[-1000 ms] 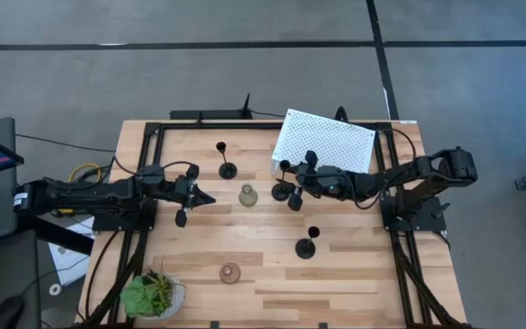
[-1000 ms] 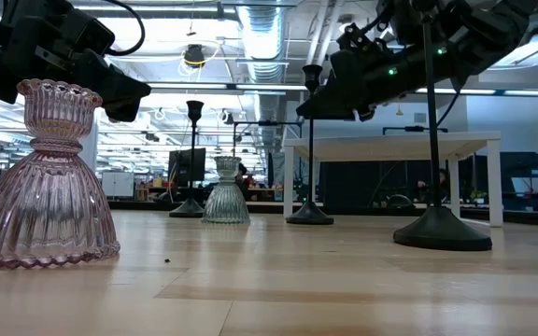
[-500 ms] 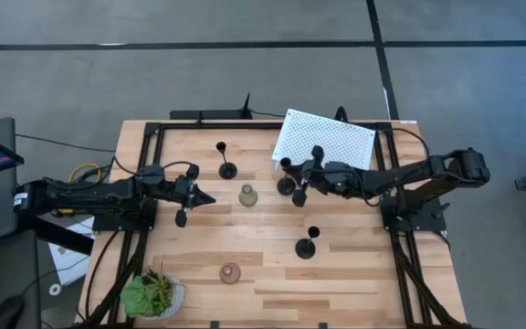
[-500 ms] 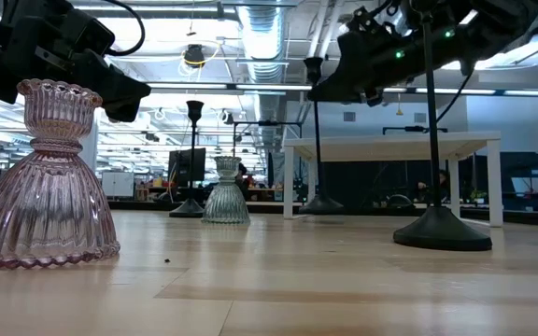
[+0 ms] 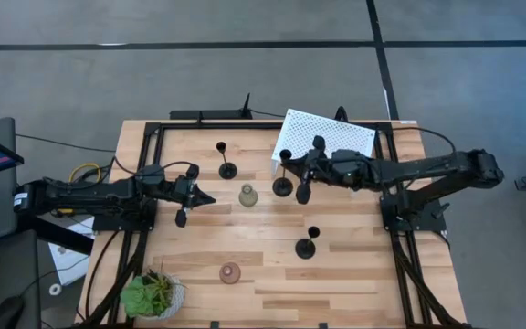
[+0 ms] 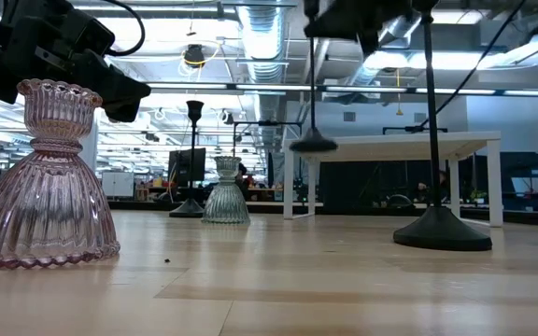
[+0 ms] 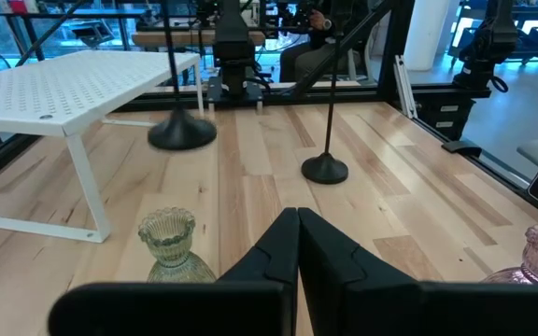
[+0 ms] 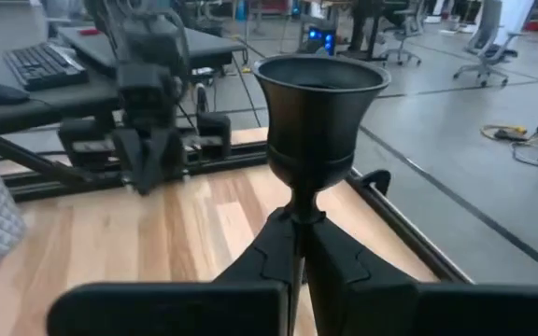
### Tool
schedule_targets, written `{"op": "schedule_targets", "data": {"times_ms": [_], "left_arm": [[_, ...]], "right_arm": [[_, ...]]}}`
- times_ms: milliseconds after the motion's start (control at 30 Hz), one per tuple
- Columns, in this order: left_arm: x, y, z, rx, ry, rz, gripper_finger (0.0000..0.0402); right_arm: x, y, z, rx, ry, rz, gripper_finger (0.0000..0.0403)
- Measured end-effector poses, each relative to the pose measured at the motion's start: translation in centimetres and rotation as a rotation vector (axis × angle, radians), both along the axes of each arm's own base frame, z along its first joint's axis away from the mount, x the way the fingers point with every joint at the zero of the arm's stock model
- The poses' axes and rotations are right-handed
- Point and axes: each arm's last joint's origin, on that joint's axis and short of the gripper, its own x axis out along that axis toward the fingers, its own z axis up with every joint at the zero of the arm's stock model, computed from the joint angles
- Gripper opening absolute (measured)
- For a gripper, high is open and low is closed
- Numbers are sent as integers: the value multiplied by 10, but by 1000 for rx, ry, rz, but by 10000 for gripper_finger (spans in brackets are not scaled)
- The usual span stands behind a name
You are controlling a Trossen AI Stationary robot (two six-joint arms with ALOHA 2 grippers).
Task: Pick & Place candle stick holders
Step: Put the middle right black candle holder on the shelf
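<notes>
My right gripper (image 5: 293,168) is shut on a tall thin black candle stick holder (image 8: 320,89), which hangs in the air beside the white perforated stand (image 5: 327,137). Its round base (image 6: 313,145) floats about level with the stand's top. Two more tall black holders stand on their bases, one at the far middle (image 5: 227,170) and one at the near right (image 5: 306,248). A squat grey-green holder (image 5: 247,195) and a squat pinkish one (image 5: 231,272) also stand on the table. My left gripper (image 5: 206,196) waits shut, left of the grey-green holder. My right gripper pinches the holder's thin stem just under its cup (image 8: 299,222) between its two fingers. The fingers come about level from the table's right side and lie across the stem. The holder hangs upright, and its base (image 5: 283,187) is clear of the table.
A green potted plant (image 5: 153,294) sits at the near left corner. A black frame (image 5: 153,137) runs along the table's far and side edges. Bare wood lies between the grey-green holder and the near right black holder.
My right gripper has taken hold of the tall black holder and risen, drifting toward the table's far edge. The holder stood on the table a second ago; its base now hangs about level with the white stand's top. The holder has stayed upright.
</notes>
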Motion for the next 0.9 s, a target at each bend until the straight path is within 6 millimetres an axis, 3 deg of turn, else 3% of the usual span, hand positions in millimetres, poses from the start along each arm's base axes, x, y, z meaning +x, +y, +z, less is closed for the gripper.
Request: {"op": "schedule_targets", "data": {"times_ms": [200, 367, 700, 900], "left_arm": [[0, 0, 0, 0, 0, 0, 7], [0, 0, 0, 0, 0, 0, 7], [0, 0, 0, -1, 2, 0, 7], [0, 0, 0, -1, 2, 0, 7]], "right_arm": [[1, -16, 44, -92, 12, -35, 2], [-7, -51, 64, -95, -37, -5, 1], [-35, -133, 61, -27, -46, -179, 1], [-49, -164, 55, 29, -48, -265, 0]]}}
